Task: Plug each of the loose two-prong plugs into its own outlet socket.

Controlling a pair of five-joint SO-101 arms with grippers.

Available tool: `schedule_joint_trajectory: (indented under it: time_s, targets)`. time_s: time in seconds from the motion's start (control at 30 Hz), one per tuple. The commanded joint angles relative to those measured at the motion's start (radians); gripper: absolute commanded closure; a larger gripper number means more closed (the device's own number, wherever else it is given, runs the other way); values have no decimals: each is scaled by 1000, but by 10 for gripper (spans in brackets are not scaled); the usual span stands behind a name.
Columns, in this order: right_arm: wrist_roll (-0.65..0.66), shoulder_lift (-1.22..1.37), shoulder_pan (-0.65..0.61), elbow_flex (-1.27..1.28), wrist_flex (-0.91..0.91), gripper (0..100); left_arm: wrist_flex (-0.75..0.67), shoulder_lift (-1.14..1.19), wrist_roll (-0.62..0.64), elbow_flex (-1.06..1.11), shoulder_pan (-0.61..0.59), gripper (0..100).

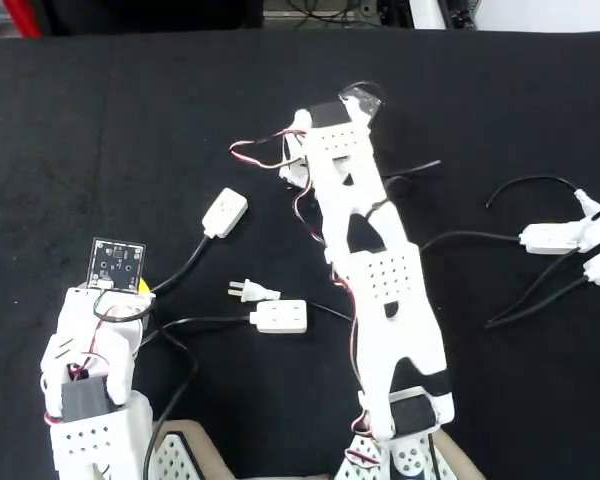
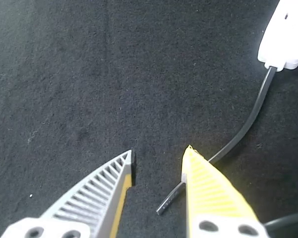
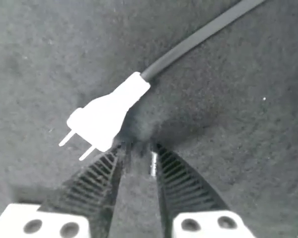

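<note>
- Plug (image 3: pixel 102 119), white with two prongs, lies flat on the black cloth (image 1: pixel 100 130), just beside the tips of the right gripper (image 3: pixel 136 148).
- It is hard to tell if the plug touches one tip.
- The right gripper has its fingers a little apart and holds nothing.
- A black cord (image 3: pixel 198 37) runs out of the back of this plug.
- The right arm (image 1: pixel 380 270) stretches up the middle of the table to the far side.
- A second plug (image 1: pixel 252 291) lies near the middle of the table, right next to a white socket (image 1: pixel 278 316). Its prongs are bare and point away from the right arm.
- Another socket (image 1: pixel 224 213) lies a bit farther back, with a black wire (image 2: pixel 248 119) coming out of it.
- The left gripper (image 2: pixel 159 153) has its fingers spread apart over bare cloth and holds nothing. The black wire passes close by its yellow finger (image 2: pixel 208 188).
- A bunch of white plug parts (image 1: pixel 570 237) lies at the right edge of the table.
</note>
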Motion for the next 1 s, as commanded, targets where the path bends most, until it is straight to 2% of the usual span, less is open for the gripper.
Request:
schedule_joint_trajectory:
  time_s: [0.0,0.23,0.6,0.97]
  targets:
    - [-18,-15,9,-41,-12,923,-2,-6,-9,19,-5,830]
    - [9,-93,29,-206,127,926,0,-6,-9,19,-5,830]
    - [-37,24,48,-243,2,923,0,-6,-9,19,-5,830]
    - [-66,47,57,-239,-49,923,2,-6,-9,19,-5,830]
